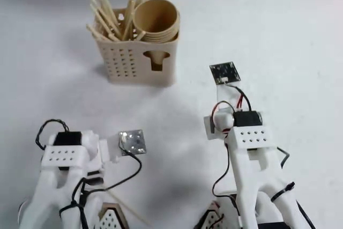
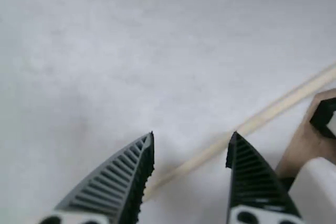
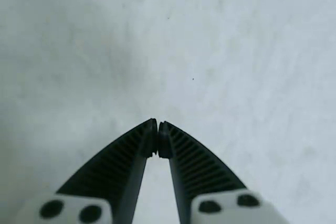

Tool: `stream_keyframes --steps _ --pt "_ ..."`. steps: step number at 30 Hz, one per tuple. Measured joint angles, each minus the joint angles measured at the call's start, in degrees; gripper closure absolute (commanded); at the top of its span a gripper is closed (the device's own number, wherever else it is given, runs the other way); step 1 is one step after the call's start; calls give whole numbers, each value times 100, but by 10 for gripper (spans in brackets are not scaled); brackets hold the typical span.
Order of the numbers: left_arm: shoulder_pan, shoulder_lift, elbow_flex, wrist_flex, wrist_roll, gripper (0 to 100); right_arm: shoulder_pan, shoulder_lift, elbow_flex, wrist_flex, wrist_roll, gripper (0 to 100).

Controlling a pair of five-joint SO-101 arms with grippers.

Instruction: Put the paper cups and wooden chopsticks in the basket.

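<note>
A cream perforated basket (image 1: 128, 67) stands at the back of the white table. Stacked paper cups (image 1: 156, 21) sit in its right half and several wooden chopsticks (image 1: 110, 17) stand upright in its left half. One loose chopstick (image 1: 128, 207) lies on the table near the front edge, beside the left arm. In the left wrist view my left gripper (image 2: 191, 148) hangs open just above the table, and that chopstick (image 2: 262, 119) runs diagonally between its fingertips. My right gripper (image 3: 157, 132) is shut on nothing over bare table.
The right arm (image 1: 249, 143) stands at the front right, the left arm (image 1: 64, 159) at the front left. A tan-edged part (image 2: 307, 140) lies close beside the left gripper. Open tabletop lies between the arms and the basket.
</note>
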Motion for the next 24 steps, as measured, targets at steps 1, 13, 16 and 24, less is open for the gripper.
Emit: stream_keyframes --steps 1,13,16,24 --pt "0 0 0 -26 0 771 0 0 0 0 0 981" --pt "413 9 -404 -404 1363 883 0 0 0 0 0 981" --pt "264 9 -1204 88 1855 884 0 0 0 0 0 981" --pt "-686 9 -3560 976 3226 884 -193 0 -826 923 0 981"
